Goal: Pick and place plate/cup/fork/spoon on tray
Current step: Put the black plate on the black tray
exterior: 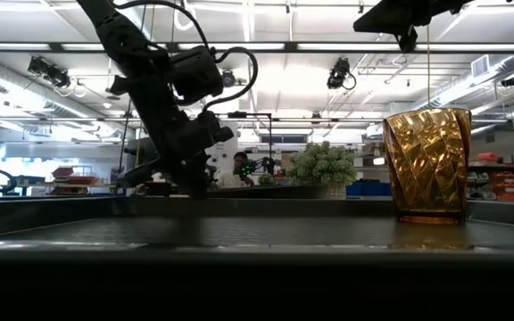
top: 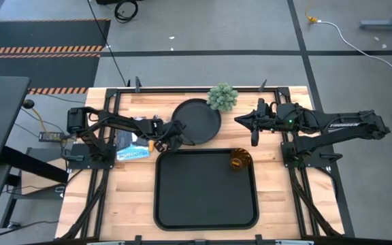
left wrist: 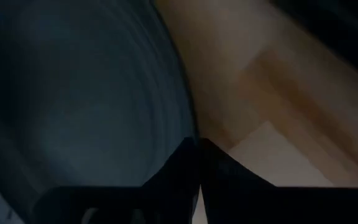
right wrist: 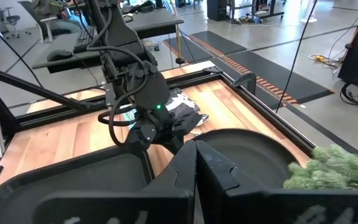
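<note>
Plate (top: pixel 199 120), round and matte black, lies on the wooden table (top: pixel 131 197) just beyond the far edge of the tray (top: pixel 206 218), with its near rim overlapping that edge or very close to it. Left gripper (top: pixel 175 134) sits at the plate's left rim with its fingers closed together; in the left wrist view the two dark fingers (left wrist: pixel 185 165) meet right at the plate's edge (left wrist: pixel 73 106), though whether the rim is actually pinched between them cannot be told. Seen from the right wrist camera, the left gripper (right wrist: pixel 166 130) reaches down to the left side of the plate (right wrist: pixel 247 149). The cup (top: pixel 240 160), amber and translucent, stands upright inside the tray in its far right corner; the low view shows it (exterior: pixel 427 165) resting on the tray floor (exterior: pixel 239 234). A small green plant (top: pixel 222 97) stands at the far side of the table, touching or just behind the plate's far right rim. Right gripper (top: pixel 239 120) hovers to the right of the plate, above the table, with its fingers drawn together and nothing between them. A blue and white packet (top: pixel 132 148) lies on the table under the left arm.
</note>
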{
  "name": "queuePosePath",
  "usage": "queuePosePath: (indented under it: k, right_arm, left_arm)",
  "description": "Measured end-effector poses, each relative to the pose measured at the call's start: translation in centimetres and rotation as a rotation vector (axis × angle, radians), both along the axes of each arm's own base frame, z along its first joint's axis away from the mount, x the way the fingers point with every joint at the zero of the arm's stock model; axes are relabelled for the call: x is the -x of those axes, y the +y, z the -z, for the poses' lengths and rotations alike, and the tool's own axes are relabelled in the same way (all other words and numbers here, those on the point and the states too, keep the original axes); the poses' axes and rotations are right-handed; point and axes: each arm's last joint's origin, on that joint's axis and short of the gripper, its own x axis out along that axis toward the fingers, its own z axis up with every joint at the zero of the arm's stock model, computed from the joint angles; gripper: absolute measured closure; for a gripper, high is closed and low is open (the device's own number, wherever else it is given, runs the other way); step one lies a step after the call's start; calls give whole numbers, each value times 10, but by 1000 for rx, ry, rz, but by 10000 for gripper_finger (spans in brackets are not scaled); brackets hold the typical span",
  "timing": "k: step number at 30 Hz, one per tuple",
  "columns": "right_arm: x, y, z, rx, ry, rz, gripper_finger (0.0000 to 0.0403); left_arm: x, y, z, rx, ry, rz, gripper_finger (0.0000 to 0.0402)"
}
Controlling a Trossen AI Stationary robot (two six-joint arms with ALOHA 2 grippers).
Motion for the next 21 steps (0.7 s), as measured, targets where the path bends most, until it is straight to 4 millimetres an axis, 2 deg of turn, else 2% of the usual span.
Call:
queuePosePath:
  k: [10,17,21]
  right_arm:
    - [0,0,0,0,-1,0,392]
    - [0,0,0,0,-4,1,392]
    - [0,0,0,-1,-3,1,392]
  left_arm:
    - [2,-4,-5,46,9,21,389]
    - [-5,-16,-48,80,100,18,389]
    - [-11,-35,-76,162,154,38,389]
